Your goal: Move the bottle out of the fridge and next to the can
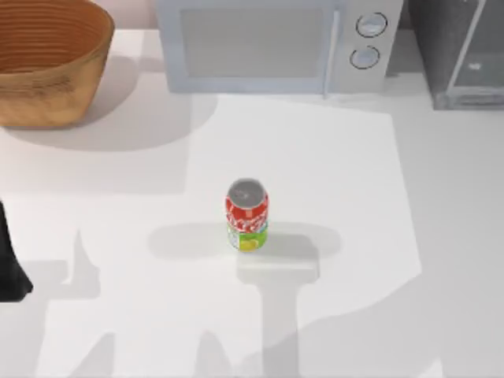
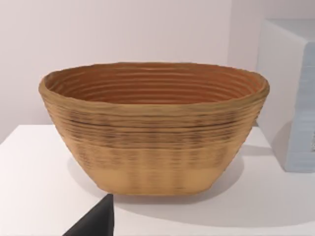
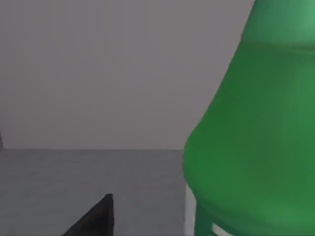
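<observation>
Bottle (image 3: pixel 256 142) seemingly inside fridge (image 3: pixel 98 73); can (image 1: pixel 247 214) mid-table

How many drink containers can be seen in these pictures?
2: the can stands mid-table; the bottle is close before the right wrist camera, against grey walls. Others may be hidden.

You see the bottle (image 3: pixel 251 142) cropped by the right wrist view's edges, cap out of frame. The fridge (image 1: pixel 461 51), basket (image 1: pixel 47 59) and microwave (image 1: pixel 276 43) are cropped by the top view's edges.
</observation>
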`<move>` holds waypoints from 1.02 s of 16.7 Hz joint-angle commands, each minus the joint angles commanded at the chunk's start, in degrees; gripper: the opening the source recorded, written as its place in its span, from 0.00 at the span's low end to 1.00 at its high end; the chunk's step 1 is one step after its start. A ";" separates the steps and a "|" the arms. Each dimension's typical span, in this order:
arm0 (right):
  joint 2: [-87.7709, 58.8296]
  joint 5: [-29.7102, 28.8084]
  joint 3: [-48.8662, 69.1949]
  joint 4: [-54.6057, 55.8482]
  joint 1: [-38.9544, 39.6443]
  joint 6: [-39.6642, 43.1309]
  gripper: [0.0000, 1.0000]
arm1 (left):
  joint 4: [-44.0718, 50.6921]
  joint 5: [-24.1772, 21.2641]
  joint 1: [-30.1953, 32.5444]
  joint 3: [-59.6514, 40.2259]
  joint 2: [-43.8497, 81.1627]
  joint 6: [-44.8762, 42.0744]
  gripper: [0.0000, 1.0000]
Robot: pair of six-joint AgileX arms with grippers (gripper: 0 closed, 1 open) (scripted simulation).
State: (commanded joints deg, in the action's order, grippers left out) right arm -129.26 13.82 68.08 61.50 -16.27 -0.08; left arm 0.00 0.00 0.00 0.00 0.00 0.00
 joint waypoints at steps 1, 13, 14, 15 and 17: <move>-0.48 -0.13 0.97 -0.52 0.13 0.01 1.00 | 0.00 0.00 0.00 0.00 0.00 0.00 1.00; -0.67 -0.19 1.34 -0.72 0.18 0.01 0.40 | 0.00 0.00 0.00 0.00 0.00 0.00 1.00; -0.67 -0.19 1.34 -0.72 0.18 0.01 0.32 | 0.00 0.00 0.00 0.00 0.00 0.00 1.00; -0.67 -0.19 1.34 -0.72 0.18 0.01 0.25 | 0.00 0.00 0.00 0.00 0.00 0.00 1.00; -0.67 -0.19 1.34 -0.72 0.18 0.01 0.10 | 0.00 0.00 0.00 0.00 0.00 0.00 1.00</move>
State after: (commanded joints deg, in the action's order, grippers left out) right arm -129.93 13.63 69.42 60.78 -16.09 -0.07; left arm 0.00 0.00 0.00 0.00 0.00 0.00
